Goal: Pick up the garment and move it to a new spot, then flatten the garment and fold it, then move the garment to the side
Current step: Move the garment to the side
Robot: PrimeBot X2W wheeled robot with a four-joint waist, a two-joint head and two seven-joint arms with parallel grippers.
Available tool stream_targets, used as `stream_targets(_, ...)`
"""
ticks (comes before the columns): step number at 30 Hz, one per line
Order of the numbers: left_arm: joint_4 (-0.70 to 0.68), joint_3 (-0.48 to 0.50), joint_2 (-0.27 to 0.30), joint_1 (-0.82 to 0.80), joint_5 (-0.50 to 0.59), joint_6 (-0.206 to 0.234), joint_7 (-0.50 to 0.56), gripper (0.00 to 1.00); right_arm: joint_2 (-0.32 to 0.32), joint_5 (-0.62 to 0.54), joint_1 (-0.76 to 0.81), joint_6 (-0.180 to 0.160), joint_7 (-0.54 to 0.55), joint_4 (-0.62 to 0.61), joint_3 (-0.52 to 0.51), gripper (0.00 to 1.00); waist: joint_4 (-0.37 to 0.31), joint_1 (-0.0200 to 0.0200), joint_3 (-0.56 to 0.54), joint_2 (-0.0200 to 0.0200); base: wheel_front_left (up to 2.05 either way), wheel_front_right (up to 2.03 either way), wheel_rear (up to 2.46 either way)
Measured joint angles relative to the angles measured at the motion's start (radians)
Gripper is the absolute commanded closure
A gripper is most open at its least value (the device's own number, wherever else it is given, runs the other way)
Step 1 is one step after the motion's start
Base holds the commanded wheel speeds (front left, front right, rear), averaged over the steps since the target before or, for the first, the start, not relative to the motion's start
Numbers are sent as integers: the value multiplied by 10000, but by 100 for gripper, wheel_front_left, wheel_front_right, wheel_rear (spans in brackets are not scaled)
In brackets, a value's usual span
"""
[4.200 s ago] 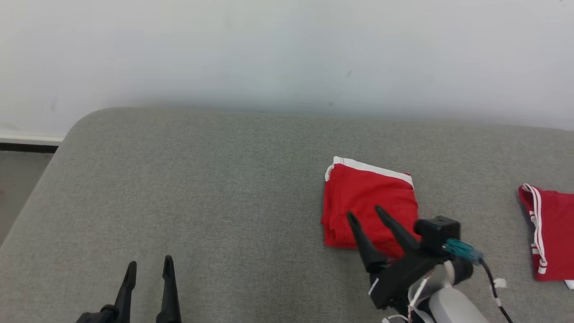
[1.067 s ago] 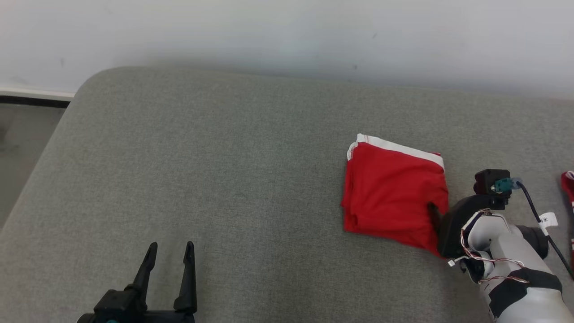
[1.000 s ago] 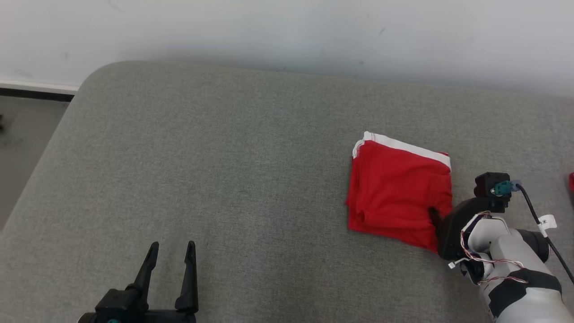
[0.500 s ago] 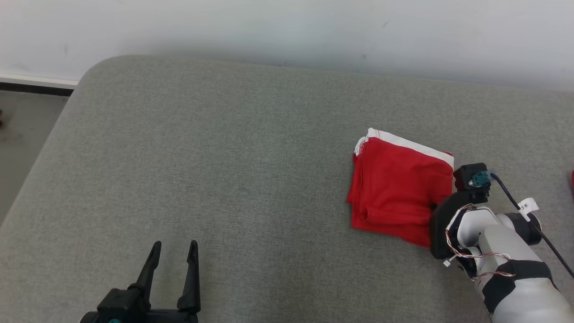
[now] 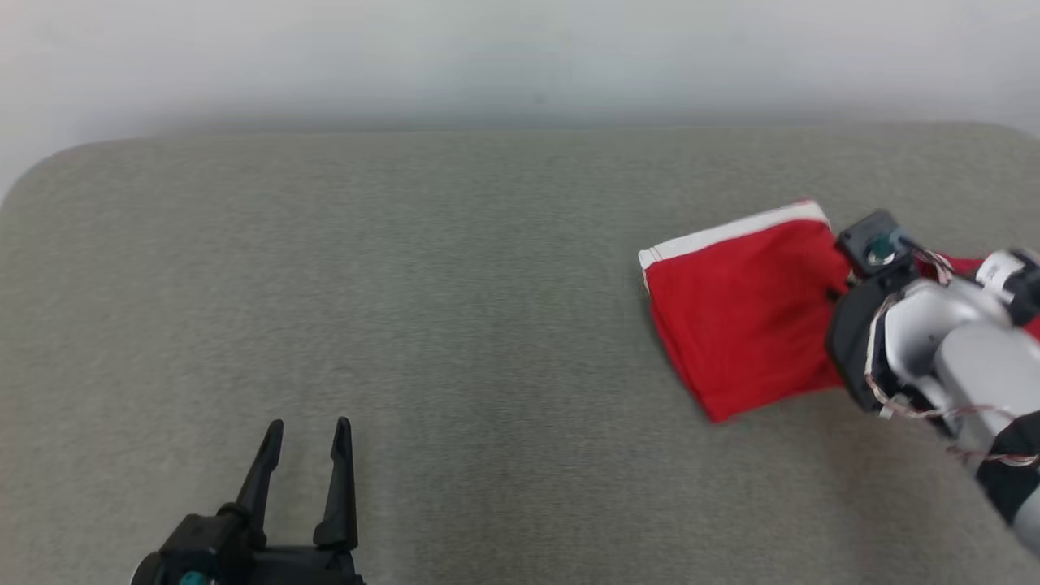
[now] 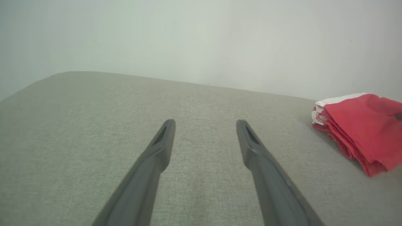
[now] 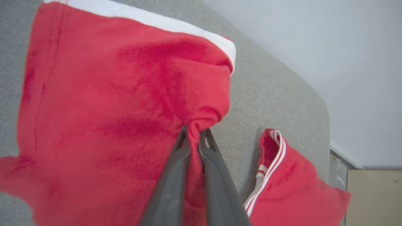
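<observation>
The right hand point(image 7: 194, 131) has just pinched the folded red, white-banded fabric garment point(image 5: 743, 313) at right of frame, apparently starting its sideways move; the left hand point(image 5: 309, 426) stands open.

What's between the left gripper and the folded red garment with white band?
Bare grey fabric cushion between left gripper and garment, in the head view.

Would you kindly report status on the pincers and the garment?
Left pincer open, idle. Right pincer shut on folded garment, pinching its edge. Striped garment lies close beside it.
</observation>
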Motion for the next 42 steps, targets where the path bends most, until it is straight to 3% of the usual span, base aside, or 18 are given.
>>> stream_targets(8,-130,203,0,-522,274,-205,0,0,-1599,899,-796,2,240,-1687,869,100,-1174,0,389,0,0,0,0)
stream_targets(13,-113,238,-4,-787,497,-351,0,0,-1904,1214,-953,2,58,-1597,414,100,-1757,-1,813,0,0,0,0)
stream_targets(19,-92,247,-2,-1038,748,-485,-2,0,-1973,750,-968,2,-543,-704,-343,100,-2178,0,1454,0,0,0,0)
stream_targets(28,-105,267,151,-1509,1041,-746,0,0,-1918,-1350,-1084,2,-1628,1080,-2159,100,-2316,1,2337,0,0,0,0)
stream_targets(36,-102,378,203,-1623,1133,-826,0,0,-989,-2995,-1083,2,-2290,2334,-4096,100,-2088,0,2621,1,0,0,0)
stream_targets(37,-90,376,199,-1629,1143,-830,0,0,-905,-3127,-1085,2,-2284,2474,-4429,97,-2060,0,2622,1,0,0,0)
stream_targets(38,-90,378,194,-1634,1145,-830,0,0,-786,-3273,-1081,0,-2266,2581,-4698,66,-2036,0,2609,0,0,0,0)
stream_targets(39,-90,385,188,-1641,1154,-830,0,0,-637,-3473,-1071,2,-2213,2658,-4939,15,-2020,-1,2583,0,0,0,0)
stream_targets(40,-86,387,184,-1656,1168,-830,0,0,-483,-3687,-1050,0,-2178,2723,-5170,0,-2006,-1,2551,0,0,0,0)
stream_targets(42,-59,391,173,-1657,1174,-832,0,0,-221,-3946,-939,0,-2150,2759,-5666,0,-1986,-1,2462,0,0,0,0)
